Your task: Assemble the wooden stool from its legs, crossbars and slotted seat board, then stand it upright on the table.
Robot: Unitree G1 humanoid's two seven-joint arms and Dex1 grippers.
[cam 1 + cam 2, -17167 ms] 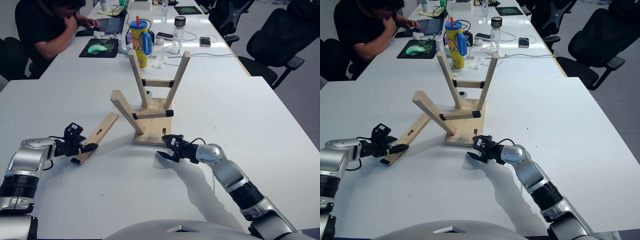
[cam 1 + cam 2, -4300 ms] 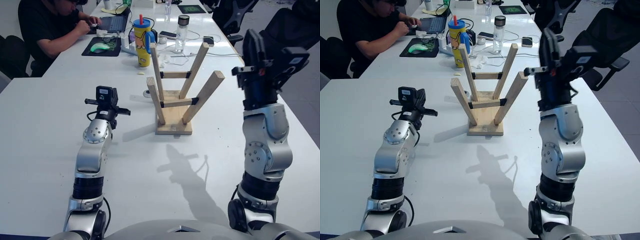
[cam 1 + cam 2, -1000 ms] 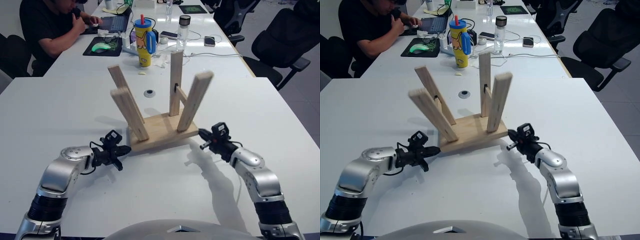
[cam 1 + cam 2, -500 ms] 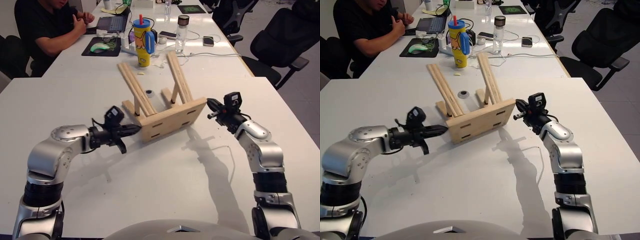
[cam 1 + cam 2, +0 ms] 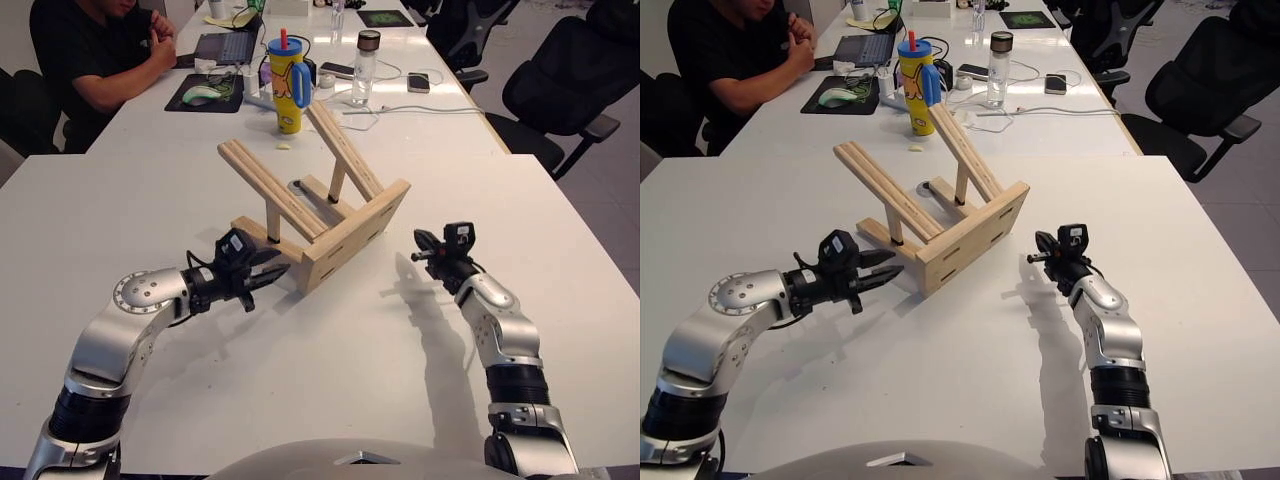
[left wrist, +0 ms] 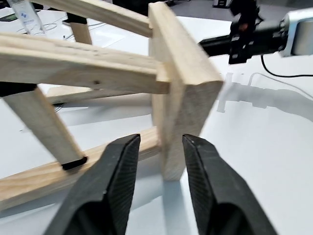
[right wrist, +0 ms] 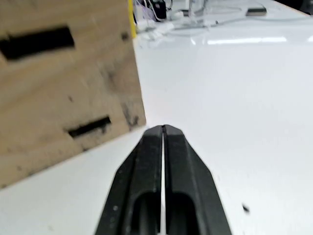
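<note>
**At mid-table, a stool on its side between two grippers**

Near the middle of the white table [image 5: 300,390] lies the wooden stool [image 5: 322,212] — assembled, but tipped over and not upright. Its seat board [image 5: 358,236] stands on edge, slotted face turned toward the robot, one long edge down on the tabletop. Four slots [image 5: 376,227] show dark in that face. From the board's far side the legs [image 5: 343,150] run up and away toward the robot's left, two of them raised in the air, a lower one [image 5: 258,230] lying along the table. A short crossbar [image 5: 337,183] with a dark end links the raised legs to the lower ones.

Over on the left, the left gripper [image 5: 270,275] sits well above the table at the board's nearest corner. Its fingers [image 6: 120,171] are spread apart, and the wrist view shows the corner of the board just ahead of the gap; whether they touch the wood cannot be told.

On the right, the right gripper [image 7: 163,131] hangs just above the table, fingers pressed together, holding nothing — near the board's right end, clearly apart from it.

Farther back stand a yellow cup [image 5: 285,85] and a clear bottle [image 5: 366,65], with an office chair [image 5: 570,85] beyond the table's right edge.
</note>
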